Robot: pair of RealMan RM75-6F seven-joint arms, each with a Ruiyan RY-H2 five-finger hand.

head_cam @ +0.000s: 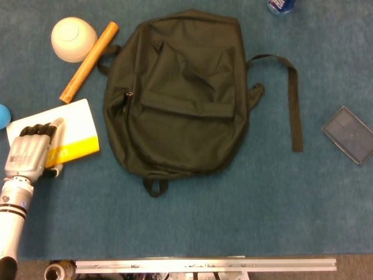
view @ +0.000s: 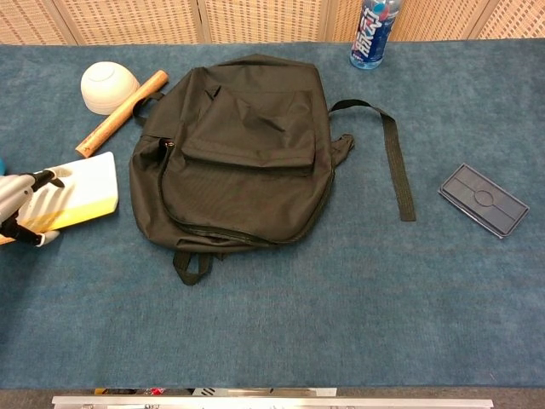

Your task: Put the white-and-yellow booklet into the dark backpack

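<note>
The white-and-yellow booklet [head_cam: 73,125] [view: 81,187] is at the far left, its near edge gripped by my left hand [head_cam: 29,154] [view: 17,204], fingers on top and thumb beneath. It looks tilted and raised a little off the blue cloth. To its right the dark backpack [head_cam: 180,93] [view: 238,153] lies flat with its front up and its flap down; I see no open mouth. A short gap separates booklet and backpack. My right hand appears in neither view.
A white bowl [head_cam: 73,38] and a wooden roller [head_cam: 88,61] lie behind the booklet. A blue object [head_cam: 3,115] sits at the left edge. A loose strap [head_cam: 294,99] trails right of the backpack, a dark case [head_cam: 349,134] lies far right, a bottle [view: 373,34] stands behind.
</note>
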